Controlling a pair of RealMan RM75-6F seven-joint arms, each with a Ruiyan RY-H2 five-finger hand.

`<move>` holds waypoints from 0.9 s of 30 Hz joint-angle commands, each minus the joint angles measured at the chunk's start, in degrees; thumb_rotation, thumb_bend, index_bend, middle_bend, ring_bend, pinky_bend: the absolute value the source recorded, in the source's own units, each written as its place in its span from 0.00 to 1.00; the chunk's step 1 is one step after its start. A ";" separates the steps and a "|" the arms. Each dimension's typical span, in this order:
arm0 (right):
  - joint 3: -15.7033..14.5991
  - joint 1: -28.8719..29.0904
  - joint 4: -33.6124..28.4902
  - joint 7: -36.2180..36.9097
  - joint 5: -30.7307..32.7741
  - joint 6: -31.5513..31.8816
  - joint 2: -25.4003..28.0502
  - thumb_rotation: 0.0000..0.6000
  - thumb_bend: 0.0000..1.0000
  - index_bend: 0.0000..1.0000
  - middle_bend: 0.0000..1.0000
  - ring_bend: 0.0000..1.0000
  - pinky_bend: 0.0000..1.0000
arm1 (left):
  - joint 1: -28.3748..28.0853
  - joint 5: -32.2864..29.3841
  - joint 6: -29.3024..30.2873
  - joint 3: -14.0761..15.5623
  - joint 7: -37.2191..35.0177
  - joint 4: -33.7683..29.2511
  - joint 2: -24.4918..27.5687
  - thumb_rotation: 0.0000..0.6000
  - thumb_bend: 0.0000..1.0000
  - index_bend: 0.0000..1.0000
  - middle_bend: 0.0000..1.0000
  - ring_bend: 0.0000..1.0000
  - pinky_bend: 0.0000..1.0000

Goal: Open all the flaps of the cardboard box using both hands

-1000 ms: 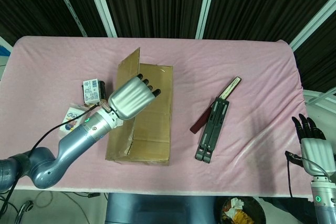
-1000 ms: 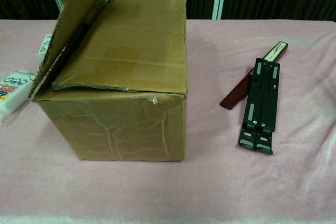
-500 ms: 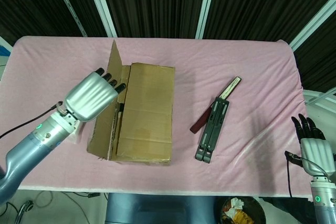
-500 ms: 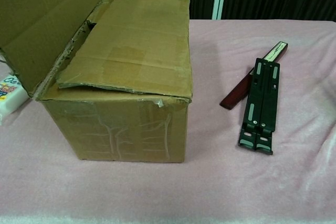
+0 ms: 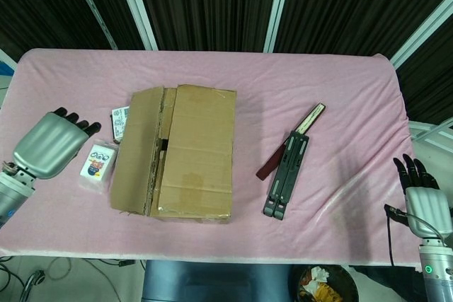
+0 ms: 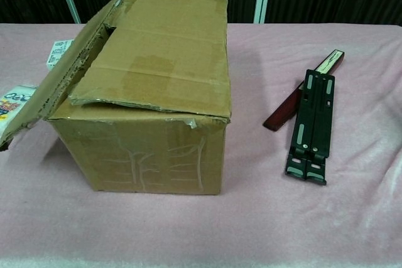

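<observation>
The box (image 5: pixel 187 153) sits on the table (image 5: pixel 340 83), its left flap (image 5: pixel 134 150) folded outward over the left side. Just left of the box lie a card pack (image 5: pixel 97 165) and a small carton (image 5: pixel 119 121) behind it. Right of the box lies a folding stand (image 5: pixel 287 175), a flat stick (image 5: pixel 291 141) touching its left side.

A pink cloth (image 5: pixel 283 76) covers the bench. On it lies a black folding stand (image 5: pixel 287 175), closed flat, with a thin dark red strip (image 5: pixel 267 168) just beside it, the strip's pale end (image 5: pixel 310 119) angled near the stand's far end. Toward the left sit a small white packet with colourful print (image 5: pixel 96 165) and a small printed carton (image 5: pixel 119 121).
</observation>
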 commanded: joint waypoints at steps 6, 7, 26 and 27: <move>0.40 0.73 -1.20 0.17 -3.11 1.34 1.49 1.00 0.22 0.00 0.00 0.00 0.23 | 14.10 2.40 19.75 1.96 -7.44 4.19 -10.88 1.00 0.27 0.10 0.14 0.13 0.22; 0.40 0.97 -1.55 0.12 -3.79 1.40 1.81 1.00 0.22 0.00 0.00 0.00 0.23 | 15.74 2.93 21.97 2.23 -8.14 4.77 -12.42 1.00 0.25 0.08 0.11 0.10 0.18; 8.41 22.37 -12.88 -8.72 -8.07 -19.60 9.15 1.00 0.37 0.00 0.00 0.00 0.23 | 35.41 2.86 41.23 3.72 -20.01 28.97 -31.80 1.00 0.20 0.00 0.00 0.00 0.04; 9.24 24.45 -13.16 -9.33 -8.22 -21.34 8.63 1.00 0.40 0.00 0.00 0.00 0.23 | 35.81 2.57 41.26 3.54 -20.97 29.82 -32.43 1.00 0.20 0.00 0.00 0.00 0.04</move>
